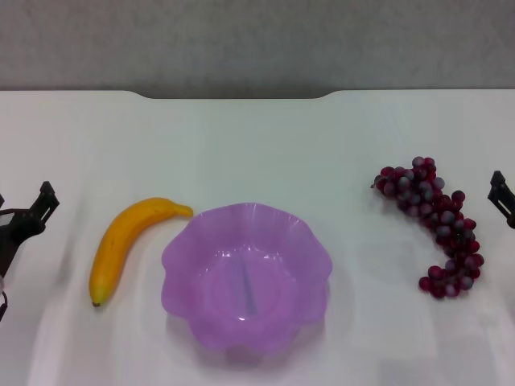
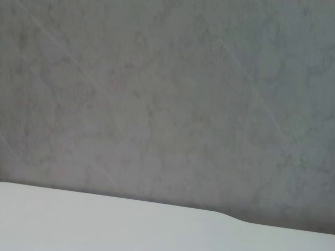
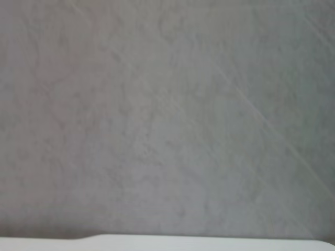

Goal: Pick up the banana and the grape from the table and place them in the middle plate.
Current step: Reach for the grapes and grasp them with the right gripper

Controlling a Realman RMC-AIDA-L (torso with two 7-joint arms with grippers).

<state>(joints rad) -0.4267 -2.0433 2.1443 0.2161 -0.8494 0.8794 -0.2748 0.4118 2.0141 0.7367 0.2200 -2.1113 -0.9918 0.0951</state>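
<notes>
The banana (image 1: 123,241) lies on the white table (image 1: 257,145), just left of the middle plate (image 1: 181,257). The plate is a translucent purple bowl with a wavy rim, near the front centre, with nothing in it. The grape bunch (image 1: 434,217) lies on the table to the plate's right. My left gripper (image 1: 24,201) is at the far left edge, left of the banana, open and holding nothing. My right gripper (image 1: 503,197) shows only partly at the far right edge, just right of the grapes. Neither wrist view shows the fruit or the plate.
The table's far edge has a notch (image 1: 233,95) against a grey wall (image 1: 257,40). The wrist views show only that wall and a strip of the tabletop, left (image 2: 104,225) and right (image 3: 209,244).
</notes>
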